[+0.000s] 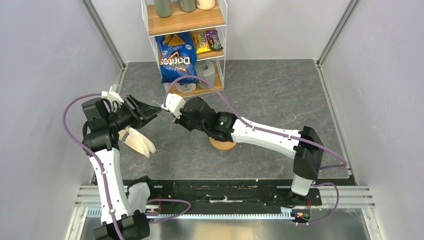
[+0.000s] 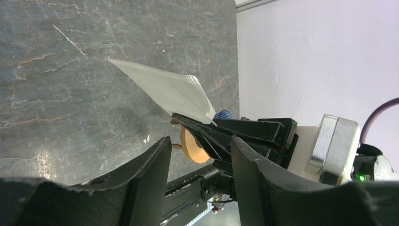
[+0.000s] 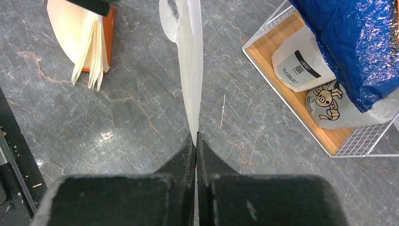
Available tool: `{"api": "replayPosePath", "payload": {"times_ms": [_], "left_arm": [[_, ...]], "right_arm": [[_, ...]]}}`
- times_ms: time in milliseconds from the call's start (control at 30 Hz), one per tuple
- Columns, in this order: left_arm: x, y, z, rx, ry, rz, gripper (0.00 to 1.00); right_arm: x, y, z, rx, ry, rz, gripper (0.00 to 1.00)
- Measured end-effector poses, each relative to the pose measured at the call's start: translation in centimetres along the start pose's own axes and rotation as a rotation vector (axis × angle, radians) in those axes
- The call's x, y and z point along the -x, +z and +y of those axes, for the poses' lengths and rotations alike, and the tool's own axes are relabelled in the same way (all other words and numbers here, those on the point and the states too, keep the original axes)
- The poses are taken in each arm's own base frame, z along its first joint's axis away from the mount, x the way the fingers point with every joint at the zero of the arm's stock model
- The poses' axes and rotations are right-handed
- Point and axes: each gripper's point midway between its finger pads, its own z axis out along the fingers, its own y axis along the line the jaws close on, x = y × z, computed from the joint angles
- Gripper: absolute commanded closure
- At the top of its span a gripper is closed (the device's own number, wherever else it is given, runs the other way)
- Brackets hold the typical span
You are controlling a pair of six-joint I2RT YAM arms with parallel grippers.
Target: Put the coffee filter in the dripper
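My right gripper [image 3: 196, 137] is shut on the pointed end of the coffee filter [image 3: 190, 66], a thin white paper sheet held edge-on above the table. In the left wrist view the filter [image 2: 167, 87] fans out up and left from the right gripper's black fingers [image 2: 211, 129]. My left gripper [image 2: 200, 162] is open and empty, just short of the right gripper. In the top view the left gripper [image 1: 151, 111] and the right gripper [image 1: 166, 106] meet tip to tip. The wooden ring of the clear dripper [image 2: 224, 114] shows behind the right fingers.
A bundle of cream filters [image 1: 138, 141] in an orange holder [image 3: 109, 28] lies below the left gripper. The dripper's wooden ring [image 1: 223, 144] sits under the right arm. A wire shelf [image 1: 187, 22] with a Doritos bag [image 1: 176, 57] stands at the back.
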Motion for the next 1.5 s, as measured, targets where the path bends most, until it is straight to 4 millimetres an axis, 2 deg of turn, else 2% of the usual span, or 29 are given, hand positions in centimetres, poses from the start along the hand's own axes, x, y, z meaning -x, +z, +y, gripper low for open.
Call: {"api": "replayPosePath", "payload": {"times_ms": [333, 567, 1100, 1500], "left_arm": [[0.2, 0.6, 1.3, 0.04, -0.021, -0.009, 0.44], [0.5, 0.8, 1.1, 0.026, -0.024, -0.018, 0.41], [0.2, 1.2, 1.6, 0.028, -0.033, -0.011, 0.5], [-0.5, 1.5, 2.2, 0.035, -0.049, 0.012, 0.51]], "right_arm": [[0.6, 0.3, 0.6, 0.005, -0.014, -0.006, 1.0], [0.3, 0.5, 0.9, 0.011, -0.02, 0.004, 1.0], [0.2, 0.9, 1.2, 0.016, -0.025, 0.009, 1.0], [0.3, 0.9, 1.2, 0.017, -0.025, 0.007, 1.0]]}}
